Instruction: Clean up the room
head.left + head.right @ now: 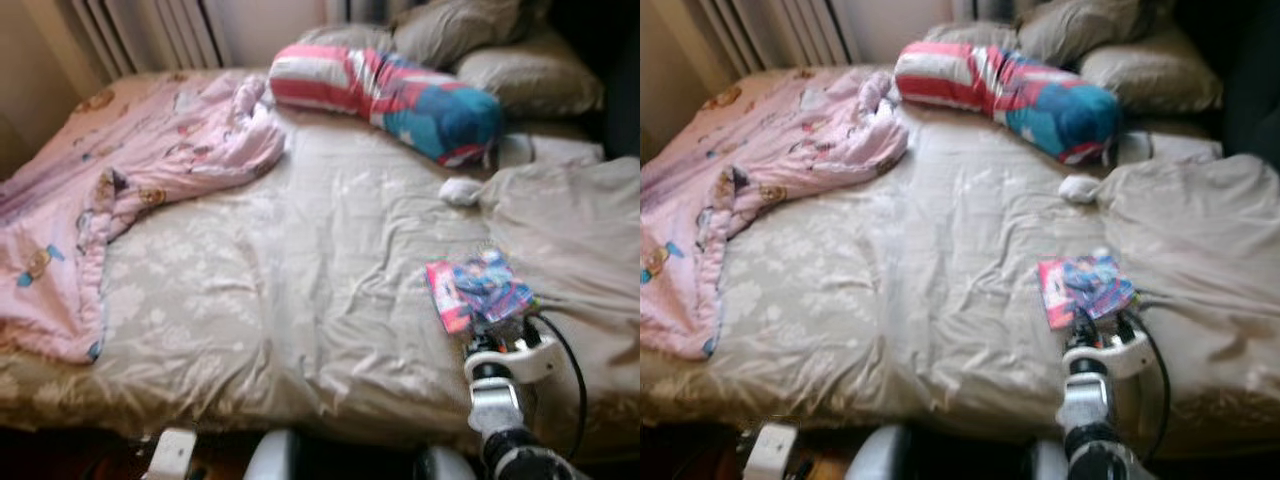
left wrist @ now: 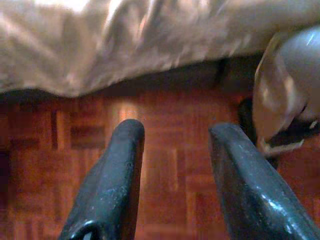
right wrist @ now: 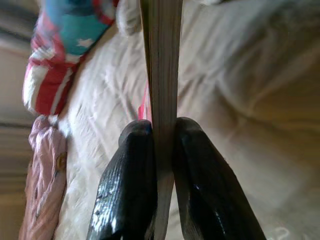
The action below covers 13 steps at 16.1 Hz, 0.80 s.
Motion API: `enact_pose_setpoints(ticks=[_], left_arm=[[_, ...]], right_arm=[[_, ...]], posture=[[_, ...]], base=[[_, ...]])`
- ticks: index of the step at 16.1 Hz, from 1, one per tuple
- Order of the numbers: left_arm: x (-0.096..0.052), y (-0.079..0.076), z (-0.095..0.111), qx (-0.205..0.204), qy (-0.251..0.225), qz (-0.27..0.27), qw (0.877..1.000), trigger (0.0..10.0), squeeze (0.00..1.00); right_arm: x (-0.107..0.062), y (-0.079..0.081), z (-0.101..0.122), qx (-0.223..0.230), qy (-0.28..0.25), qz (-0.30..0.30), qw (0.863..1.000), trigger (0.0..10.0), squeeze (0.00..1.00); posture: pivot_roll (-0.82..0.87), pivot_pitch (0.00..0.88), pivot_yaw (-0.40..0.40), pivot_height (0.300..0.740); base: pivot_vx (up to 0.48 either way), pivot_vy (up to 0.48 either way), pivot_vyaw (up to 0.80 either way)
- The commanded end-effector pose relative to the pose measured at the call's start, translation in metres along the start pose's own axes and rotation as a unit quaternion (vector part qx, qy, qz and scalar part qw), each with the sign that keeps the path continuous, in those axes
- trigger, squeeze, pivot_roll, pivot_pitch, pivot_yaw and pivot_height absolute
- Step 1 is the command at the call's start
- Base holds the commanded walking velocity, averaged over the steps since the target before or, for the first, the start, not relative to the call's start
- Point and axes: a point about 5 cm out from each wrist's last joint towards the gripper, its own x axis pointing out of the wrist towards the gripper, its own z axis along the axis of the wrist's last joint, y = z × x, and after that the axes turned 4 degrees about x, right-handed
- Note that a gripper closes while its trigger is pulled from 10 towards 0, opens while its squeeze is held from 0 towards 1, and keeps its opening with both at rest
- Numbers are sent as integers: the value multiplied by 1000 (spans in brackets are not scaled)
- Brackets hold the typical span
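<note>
One bed (image 1: 300, 300) with a beige sheet takes up most of the eye views. One book (image 1: 478, 288), pink and blue cover, is held lower right of the frame above the sheet, with its near edge in the right gripper (image 1: 497, 333). In the right wrist view the jaws are clamped tight on the thin edge of the book (image 3: 162, 65), both fingers (image 3: 127, 185) pressing its sides.

One pink blanket (image 1: 120, 190) is bunched at the left and upper left. One striped pillow (image 1: 390, 92), red, white and teal, lies at upper centre. Three beige pillows at upper right: one (image 1: 455, 25) behind the striped one, one (image 1: 530, 78) right of it, and a flatter one (image 1: 545, 145) below those. One small white item (image 1: 461, 190) lies just below the striped pillow's right end; can't tell what it is. One beige cover (image 1: 570, 240) is rumpled at right.

Left gripper (image 2: 172, 150) hangs low by the bed edge over one wood parquet floor (image 2: 165, 120), jaws apart with nothing between them.

No containers seen.
</note>
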Motion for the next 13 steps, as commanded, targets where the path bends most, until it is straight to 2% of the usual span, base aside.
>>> enact_pose_setpoints(ticks=[1, 5, 7, 11, 13], left_arm=[[-5, 7, -8, 23, 5, -2, 1000, 10000, 0], [-18, 11, -28, 50, 16, -19, 998, 10000, 0], [-20, 11, -30, 56, 8, -21, 998, 10000, 0], [-21, 7, -24, 71, -24, -35, 997, 10000, 0], [-23, 4, -26, 77, -28, -41, 996, 10000, 0]], right_arm=[[6, 9, 3, 21, -12, 8, 1000, 10000, 0], [7, 9, 5, 41, -20, -4, 999, 10000, 0], [7, 10, 1, 34, -8, -7, 999, 10000, 0], [12, 16, 9, 33, -20, 2, 999, 10000, 0], [12, 13, 16, 39, -33, -2, 999, 10000, 0]], posture=[[204, 218, 120, 636], [274, 272, 153, 636], [304, 283, 155, 636], [321, 303, 163, 636], [319, 307, 162, 636]], base=[[0, 0, 0], [0, 0, 0], [0, 0, 0], [0, 0, 0], [0, 0, 0]])
